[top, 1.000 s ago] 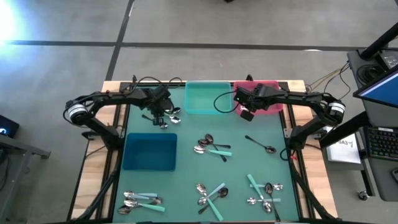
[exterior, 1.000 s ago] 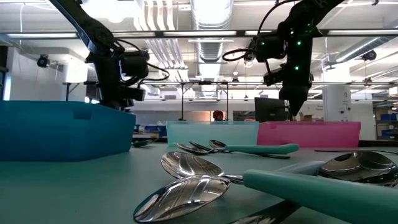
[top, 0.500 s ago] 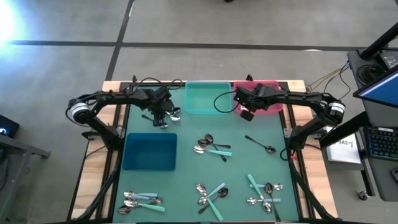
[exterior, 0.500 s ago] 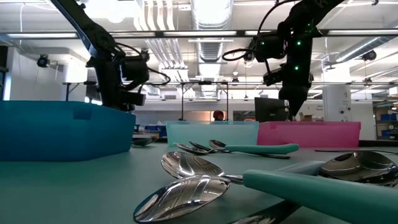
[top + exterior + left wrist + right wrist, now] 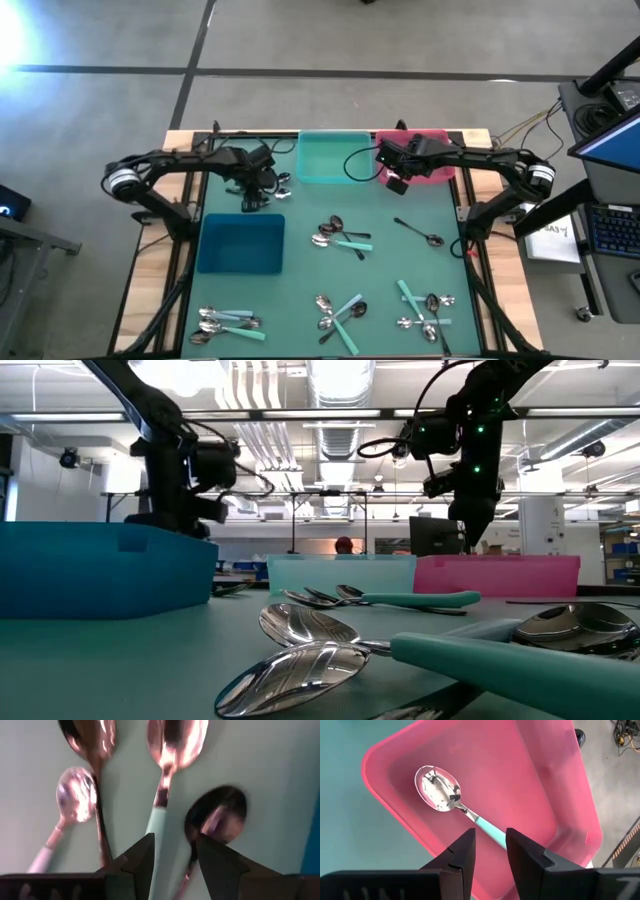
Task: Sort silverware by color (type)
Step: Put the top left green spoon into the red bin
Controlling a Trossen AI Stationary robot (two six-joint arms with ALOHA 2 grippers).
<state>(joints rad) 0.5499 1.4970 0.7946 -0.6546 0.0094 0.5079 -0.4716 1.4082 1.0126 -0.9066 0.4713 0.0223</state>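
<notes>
A small cluster of spoons (image 5: 278,184) lies on the green mat at the far left. In the left wrist view it holds a mint-handled spoon (image 5: 167,765), a dark spoon (image 5: 220,815), a shiny one (image 5: 92,740) and a small pale-handled one (image 5: 75,795). My left gripper (image 5: 175,865) hangs open just above them, pointing down, with the mint handle running toward its gap; I cannot tell if it touches. My right gripper (image 5: 491,845) stands open above the pink bin (image 5: 540,820). A mint-handled spoon (image 5: 440,790) lies on that bin's floor.
A blue bin (image 5: 240,245) sits near my left gripper, and a teal bin (image 5: 333,157) stands at the far middle. More spoons lie in groups at the middle (image 5: 340,236), near left (image 5: 226,322), near middle (image 5: 338,312) and near right (image 5: 425,310). One dark spoon (image 5: 420,232) lies alone.
My left gripper has shifted a little toward the table's near edge above the spoon cluster and tipped slightly. The spoons have stayed where they were.
</notes>
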